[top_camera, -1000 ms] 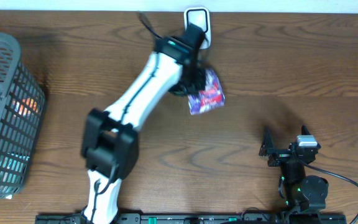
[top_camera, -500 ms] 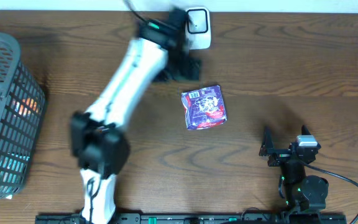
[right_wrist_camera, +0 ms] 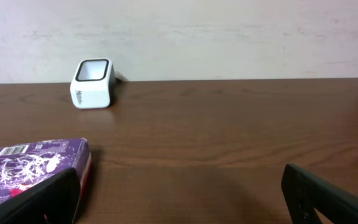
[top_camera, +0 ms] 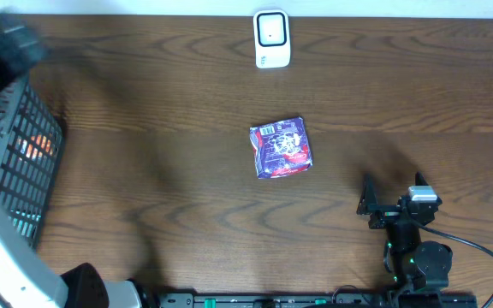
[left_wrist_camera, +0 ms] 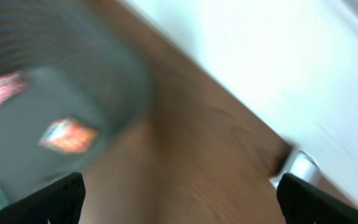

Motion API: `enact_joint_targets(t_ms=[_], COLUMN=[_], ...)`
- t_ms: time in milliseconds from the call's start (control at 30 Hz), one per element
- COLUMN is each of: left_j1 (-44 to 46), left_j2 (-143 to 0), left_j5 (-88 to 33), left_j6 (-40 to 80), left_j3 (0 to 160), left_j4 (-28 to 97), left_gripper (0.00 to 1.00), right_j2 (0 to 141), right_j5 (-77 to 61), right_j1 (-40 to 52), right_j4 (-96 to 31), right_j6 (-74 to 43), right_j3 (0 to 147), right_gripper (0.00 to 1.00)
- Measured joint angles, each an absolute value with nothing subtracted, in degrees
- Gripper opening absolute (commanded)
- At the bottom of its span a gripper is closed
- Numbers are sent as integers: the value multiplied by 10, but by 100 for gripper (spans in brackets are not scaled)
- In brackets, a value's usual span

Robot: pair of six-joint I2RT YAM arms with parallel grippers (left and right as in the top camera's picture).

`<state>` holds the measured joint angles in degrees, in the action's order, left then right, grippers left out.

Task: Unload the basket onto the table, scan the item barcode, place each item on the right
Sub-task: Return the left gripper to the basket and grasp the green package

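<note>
Left pincer (left_wrist_camera: 179,202) is standing wide open and holding nothing, hanging over the basket (top_camera: 32,162) in a blurred view. Right pincer (right_wrist_camera: 185,199) is likewise gaping wide and gripping nothing. One purple packet (top_camera: 282,147) is lying barcode-up on the surface (top_camera: 144,171), touching neither pincer, between one white scanner (top_camera: 272,38) and the right pincer.

Surface (top_camera: 127,145): dark brown wood grain, spreading across the whole overhead view. Wall (right_wrist_camera: 241,31): pale, plain, rising directly behind the surface's far edge, catching soft light.
</note>
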<state>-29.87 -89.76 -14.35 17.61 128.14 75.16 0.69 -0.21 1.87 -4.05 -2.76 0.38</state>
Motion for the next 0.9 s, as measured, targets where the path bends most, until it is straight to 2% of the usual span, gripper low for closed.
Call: enact_joint_targets(t_ms=[133, 267, 533, 900], left_j1=[-423, -484, -523, -523], left_j2=[-898, -907, -979, -1058], left_j5=[-103, -55, -1, 37], left_j6=[239, 308, 372, 373], left_j3=[1272, 1227, 1098, 929], left_j4=[802, 806, 804, 747], left_gripper=[98, 98, 98, 98], right_j2=[7, 7, 7, 7], right_j5=[-2, -2, -2, -2], right_j1=[19, 19, 19, 19], right_j4=[-41, -41, -41, -41], right_j6=[-28, -28, -28, -28], right_j3=[4, 4, 4, 4], right_gripper=[99, 99, 99, 99])
